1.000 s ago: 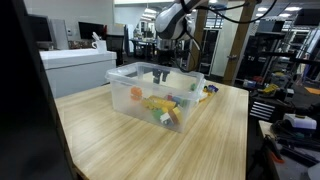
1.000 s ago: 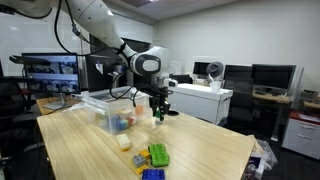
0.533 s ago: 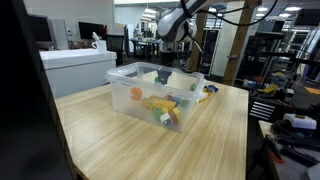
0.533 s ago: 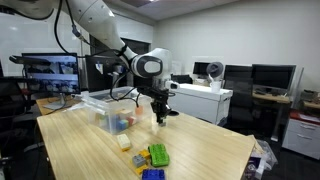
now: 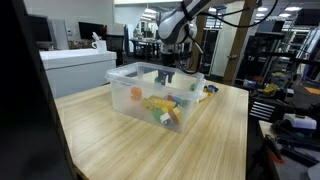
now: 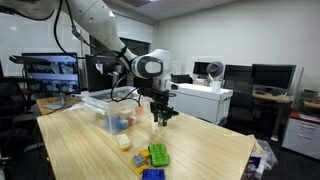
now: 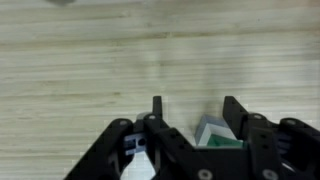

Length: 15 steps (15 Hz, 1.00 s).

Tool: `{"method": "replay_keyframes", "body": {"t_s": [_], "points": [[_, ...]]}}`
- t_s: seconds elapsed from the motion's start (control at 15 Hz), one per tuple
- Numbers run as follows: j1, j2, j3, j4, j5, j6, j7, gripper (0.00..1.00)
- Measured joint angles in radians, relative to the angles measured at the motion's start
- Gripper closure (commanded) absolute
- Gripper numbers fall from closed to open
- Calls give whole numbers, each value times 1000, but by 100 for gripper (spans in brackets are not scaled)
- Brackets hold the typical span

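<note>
The gripper is hovering low over the wooden table, its jaws standing partly apart. A small green-and-white piece is lying between them, close to the right finger; I cannot tell whether they touch. In an exterior view, the clear bin is sitting just to the gripper's left.

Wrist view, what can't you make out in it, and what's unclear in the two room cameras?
Wrist view: green-and-white thing by the gripper, blurred and partly hidden behind it; no telling what it is.
Wrist view: blue-and-white thing, half hidden behind the gripper's body.
Exterior view: toys in the clear bin, too small to name.
Exterior view: blue block, cut off by the bottom edge.
</note>
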Motion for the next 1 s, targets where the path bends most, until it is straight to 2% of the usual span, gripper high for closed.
{"method": "replay_keyframes", "body": {"t_s": [0.13, 0.6, 0.67, 0.73, 1.0], "points": [[1, 1, 4, 0, -1, -2, 0, 0], [13, 25, 26, 41, -1, -1, 1, 0], [13, 31, 27, 51, -1, -1, 1, 10], [13, 39, 27, 63, -1, -1, 2, 27], [12, 67, 26, 100, -1, -1, 4, 55]]}}
